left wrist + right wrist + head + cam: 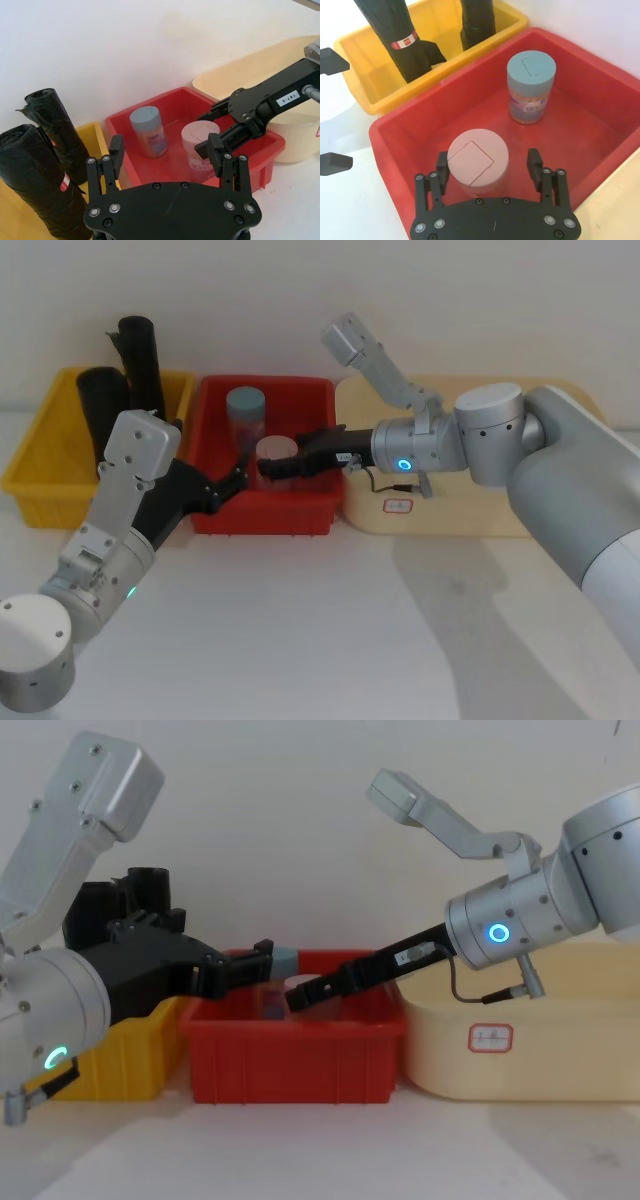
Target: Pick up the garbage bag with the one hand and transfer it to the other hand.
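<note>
The garbage bag [103,405] is the thick black roll standing in the yellow bin [35,475]; its red-and-white label shows on the roll in the left wrist view [35,180] and the right wrist view [395,35]. My left gripper [238,472], the green-ringed one, hovers open and empty by the red bin's front left corner [166,150], right of the bag and apart from it. My right gripper [268,468], blue-ringed, reaches into the red bin and stands open [488,165], its fingers either side of a pink-lidded jar [477,162].
A slimmer, taller black roll [142,365] stands behind the bag in the yellow bin. The red bin [300,515] also holds a blue-lidded jar [246,410]. A cream tray [480,515] lies to its right. White wall behind, bare white table in front.
</note>
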`<action>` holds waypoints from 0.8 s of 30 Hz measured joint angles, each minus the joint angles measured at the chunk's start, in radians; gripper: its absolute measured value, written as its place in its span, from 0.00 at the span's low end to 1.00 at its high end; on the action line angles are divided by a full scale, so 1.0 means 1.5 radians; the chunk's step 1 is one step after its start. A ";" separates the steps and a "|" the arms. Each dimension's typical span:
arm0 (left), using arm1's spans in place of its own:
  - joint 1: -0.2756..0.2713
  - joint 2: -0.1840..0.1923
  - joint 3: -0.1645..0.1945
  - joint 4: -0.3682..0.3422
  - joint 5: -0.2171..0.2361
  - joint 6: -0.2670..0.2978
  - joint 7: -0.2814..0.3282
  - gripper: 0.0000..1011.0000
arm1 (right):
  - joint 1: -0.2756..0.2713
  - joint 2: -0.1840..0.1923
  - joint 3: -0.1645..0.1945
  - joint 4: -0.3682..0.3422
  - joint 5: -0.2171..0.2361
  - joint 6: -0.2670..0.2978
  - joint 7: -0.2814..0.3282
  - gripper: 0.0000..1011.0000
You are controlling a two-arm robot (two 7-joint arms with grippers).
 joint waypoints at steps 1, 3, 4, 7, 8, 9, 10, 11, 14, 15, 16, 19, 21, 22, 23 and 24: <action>0.000 0.000 0.000 0.000 0.000 0.000 0.000 0.99 | 0.000 0.000 0.001 0.000 0.000 0.001 0.001 0.94; 0.000 0.000 0.000 0.000 0.000 0.000 0.000 0.99 | -0.001 -0.001 0.002 0.001 0.001 0.002 0.001 0.89; 0.000 0.000 0.000 0.000 0.000 0.000 0.000 0.99 | -0.001 -0.001 0.002 0.001 0.001 0.002 0.001 0.86; 0.000 0.000 0.000 0.000 0.000 0.000 0.000 0.99 | -0.001 -0.001 0.003 0.001 0.002 0.003 0.002 0.79; 0.000 0.000 0.000 0.000 0.000 0.000 0.000 0.99 | -0.002 -0.001 0.004 0.001 0.002 0.003 0.002 0.73; 0.000 0.000 0.000 0.000 0.000 0.000 0.000 0.99 | -0.002 -0.002 0.004 0.001 0.002 0.003 0.002 0.72; 0.000 0.000 0.000 0.000 0.000 0.000 0.000 0.99 | -0.002 -0.002 0.004 0.001 0.002 0.004 0.002 0.70; 0.000 0.000 0.000 0.000 0.000 0.000 0.000 0.99 | -0.002 -0.002 0.005 0.001 0.002 0.004 0.002 0.66; 0.000 0.000 0.000 0.000 0.000 0.000 0.000 0.99 | -0.002 -0.002 0.005 0.001 0.003 0.004 0.002 0.66; 0.000 0.000 0.000 0.000 0.000 0.000 0.000 0.99 | -0.002 -0.002 0.005 0.002 0.003 0.004 0.002 0.66; 0.000 0.000 0.000 0.000 0.000 0.000 0.000 0.99 | -0.002 -0.002 0.005 0.002 0.003 0.005 0.003 0.66; 0.000 0.000 0.000 0.000 0.000 0.000 0.000 0.99 | -0.003 -0.002 0.006 0.002 0.003 0.005 0.003 0.66; 0.000 0.000 0.000 0.000 0.000 0.000 0.000 0.99 | -0.004 -0.001 0.007 -0.001 0.003 0.005 0.003 0.66; 0.000 0.000 0.000 0.000 0.000 0.000 0.000 0.99 | -0.005 -0.001 0.008 -0.003 0.003 0.006 0.003 0.66; 0.000 0.000 0.000 0.000 0.000 0.000 0.000 0.99 | -0.006 0.000 0.008 -0.006 0.003 0.006 0.002 0.66; 0.000 0.000 0.000 0.000 0.000 0.000 0.000 0.99 | -0.009 0.003 0.010 -0.014 0.004 0.006 0.001 0.66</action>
